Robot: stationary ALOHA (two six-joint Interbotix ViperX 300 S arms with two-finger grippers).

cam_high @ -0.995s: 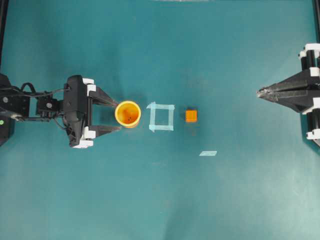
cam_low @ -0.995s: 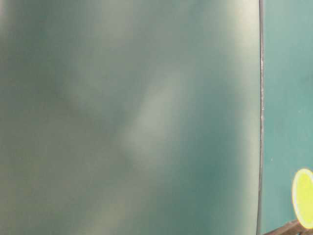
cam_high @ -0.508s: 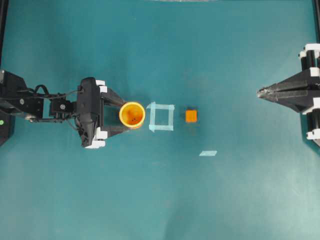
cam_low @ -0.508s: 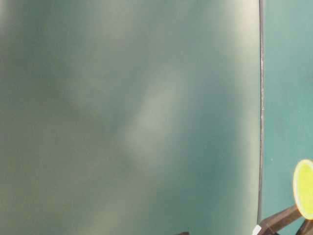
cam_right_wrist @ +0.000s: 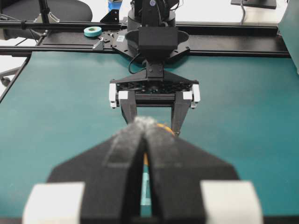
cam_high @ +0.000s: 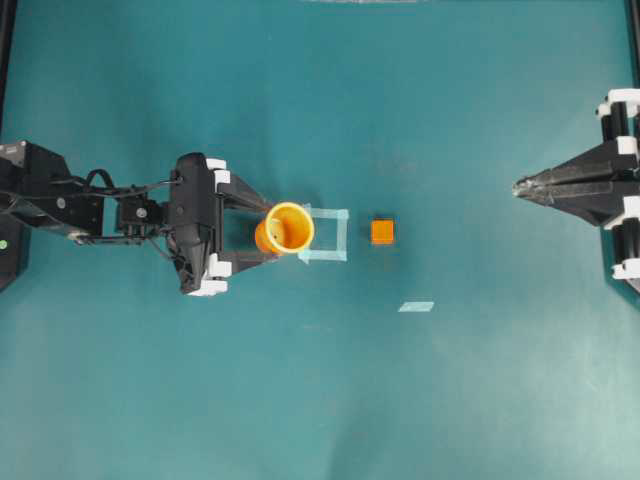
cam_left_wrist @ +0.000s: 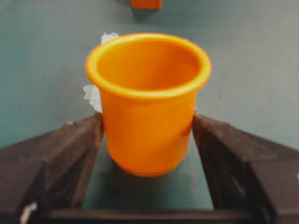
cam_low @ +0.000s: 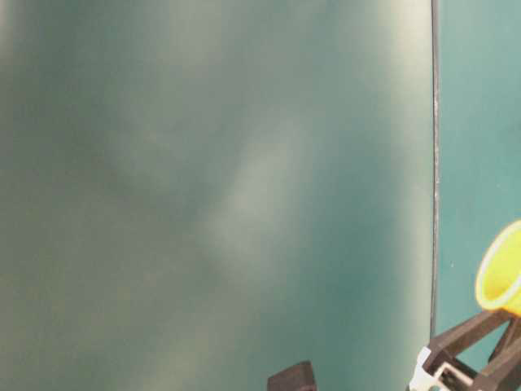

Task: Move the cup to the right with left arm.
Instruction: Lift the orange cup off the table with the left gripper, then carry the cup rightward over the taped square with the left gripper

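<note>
Orange plastic: my cup (cam_high: 285, 229), thin-walled and glossy, judged light, fairly stiff and a little slippery.
Position: the cup leans right on the teal worktop (cam_high: 320, 400), its rim overlapping the left side of the tape square (cam_high: 326, 232), the orange cube (cam_high: 382, 231) further right.
My left gripper (cam_high: 258, 232): spread wide, jaws flanking the cup's lower wall, apparently touching.
Best hold: low on the body, under the flared rim; it tips readily.
My right gripper (cam_high: 520, 185): pressed together, well apart.
Writing: none legible anywhere.
</note>
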